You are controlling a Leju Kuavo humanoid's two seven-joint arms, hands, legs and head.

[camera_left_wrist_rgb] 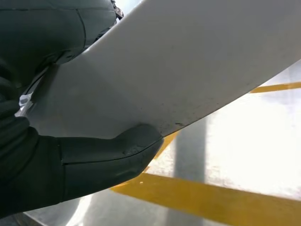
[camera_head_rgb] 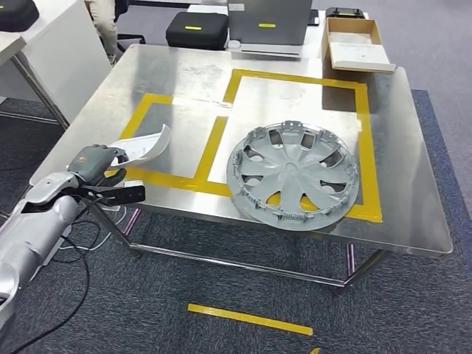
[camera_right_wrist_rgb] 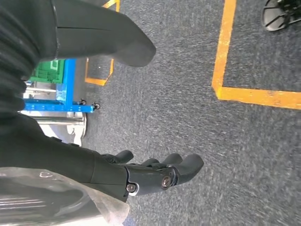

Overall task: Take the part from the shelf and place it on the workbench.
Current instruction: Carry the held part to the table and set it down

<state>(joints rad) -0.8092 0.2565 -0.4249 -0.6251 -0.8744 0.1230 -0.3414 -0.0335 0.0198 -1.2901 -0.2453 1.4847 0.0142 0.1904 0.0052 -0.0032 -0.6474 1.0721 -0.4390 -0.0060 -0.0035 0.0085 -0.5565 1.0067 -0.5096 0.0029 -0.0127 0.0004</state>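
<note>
Already a thin white curved part (camera_head_rgb: 146, 144) is held by the left hand (camera_head_rgb: 96, 164), thumb under it and fingers over it, above the near corner of the steel workbench (camera_head_rgb: 422, 184). It has been taken from the shelf, it is judged; only setting down and release remain. Well beyond the hand, a grey wheel cover (camera_head_rgb: 293, 175) is seen inside yellow tape outlines (camera_head_rgb: 363, 140). The right hand (camera_right_wrist_rgb: 106, 117) hangs with nothing in it, fingers apart, over grey carpet (camera_right_wrist_rgb: 184, 94).
</note>
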